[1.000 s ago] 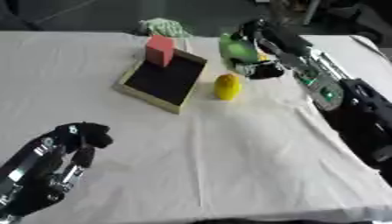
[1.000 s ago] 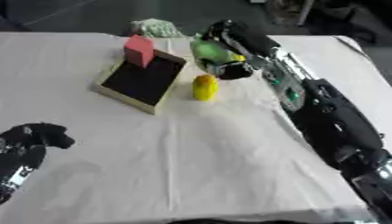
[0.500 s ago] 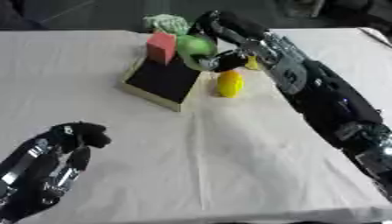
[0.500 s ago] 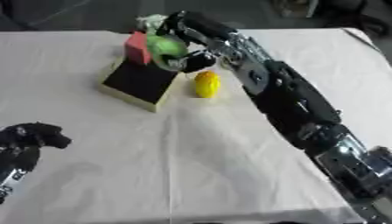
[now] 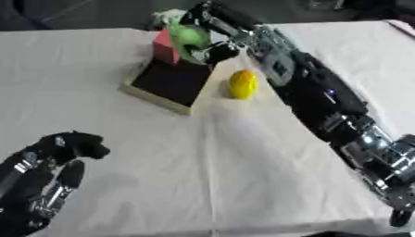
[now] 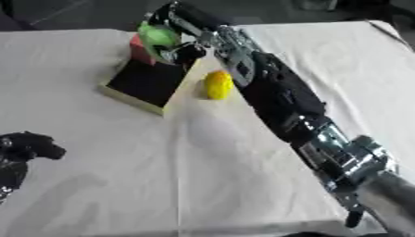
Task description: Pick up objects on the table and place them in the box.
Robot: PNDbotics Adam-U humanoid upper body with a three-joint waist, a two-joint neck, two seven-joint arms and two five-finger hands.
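A white table carries a shallow box with a dark floor, a red block standing at its far end. The right hand reaches over the box's far end, fingers curled round a green ball. The left hand (lower left corner) hovers with fingers curled on nothing, and a yellow fruit lies just beside the box.

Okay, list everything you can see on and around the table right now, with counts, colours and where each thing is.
Box: one, tan rim, black inside, far centre of table.
Red block: one, at the box's far end.
Green object: one, held above the box's far end.
Yellow object: one, on the cloth right of the box.
Pale green bundle: one, behind the box.
Tablecloth: one, white.
Right hand: curled round the green object.
Left hand: lower left, fingers curled, holding nothing.
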